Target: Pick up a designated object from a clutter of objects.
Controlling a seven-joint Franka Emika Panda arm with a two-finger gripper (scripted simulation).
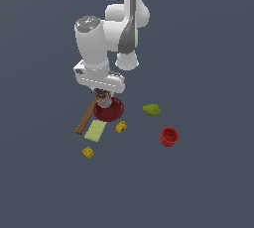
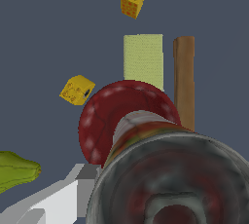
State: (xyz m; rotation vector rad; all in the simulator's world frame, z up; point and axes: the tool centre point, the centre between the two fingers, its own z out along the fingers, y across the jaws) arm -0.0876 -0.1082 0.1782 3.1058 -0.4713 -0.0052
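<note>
Exterior and wrist views of a Franka arm at a cluttered desk. The can, a small cylinder with a red-and-white label and a grey metal top, sits directly beneath the gripper, in front of or over the shallow red bowl; whether it rests on the desk or hangs clear of it cannot be told. In the wrist view the can's grey top fills the near field, very close to the camera, with the bowl behind it. One pale finger shows beside the can wall; the opposite finger is hidden, so contact, and whether the fingers are spread or pinching the can, cannot be told.

Handling, as judged: the can is rigid and will not deform under a firm squeeze. It appears smooth and probably somewhat slippery, with moderate weight for its size. The best hold is across the curved side wall at mid-height, fingers on opposite sides and the axis kept upright, since a grip near the rim could let it pivot or slide out.

Surrounding clutter: wooden-handled hammer, pale green flat rectangle, two yellow blocks, green pear, and red cup, the last well apart from the can.
</note>
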